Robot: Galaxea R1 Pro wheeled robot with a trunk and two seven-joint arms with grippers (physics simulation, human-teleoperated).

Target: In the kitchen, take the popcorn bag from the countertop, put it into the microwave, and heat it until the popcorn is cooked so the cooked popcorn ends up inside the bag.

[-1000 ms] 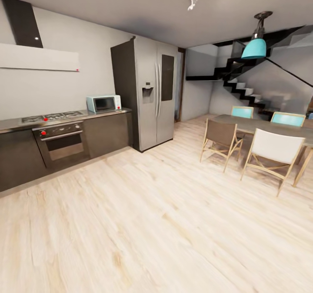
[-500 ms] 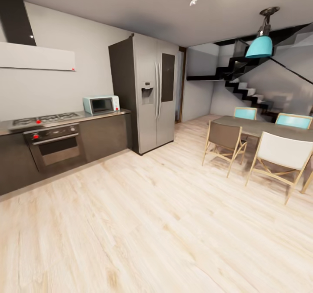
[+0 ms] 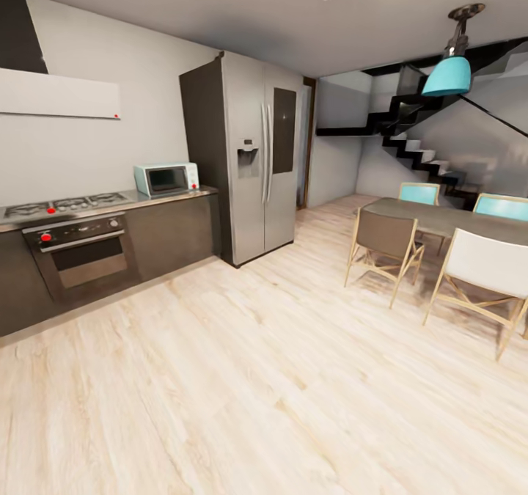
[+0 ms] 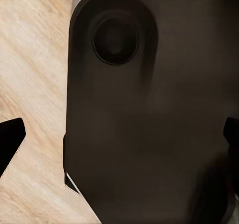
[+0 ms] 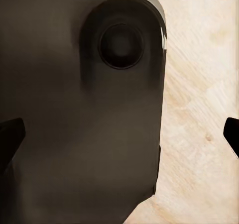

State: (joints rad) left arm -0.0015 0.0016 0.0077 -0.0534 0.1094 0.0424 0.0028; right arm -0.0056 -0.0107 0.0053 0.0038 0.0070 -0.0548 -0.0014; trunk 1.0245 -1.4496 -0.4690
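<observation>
Compared with the earlier frames, the whole head view has shifted, so the camera has moved and the kitchen things stand as they were. On the far left, the microwave (image 3: 166, 179) sits on the bench (image 3: 172, 197) next to the tall fridge (image 3: 249, 154), beyond the hob (image 3: 62, 204) and the oven (image 3: 79, 253). Each wrist view shows the dark fingertips (image 4: 10, 139) (image 5: 10, 134) of its tool at the picture's edges, spread wide and empty, over a dark robot body part (image 4: 149, 109) and the wooden floor (image 3: 279, 378), well apart from the microwave.

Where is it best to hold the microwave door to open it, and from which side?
Judging from afar: the microwave sits on the countertop, dark glass door facing the room. Approach from the front and grip the door's edge beside the white control panel. No handle is discernible at this distance.
</observation>
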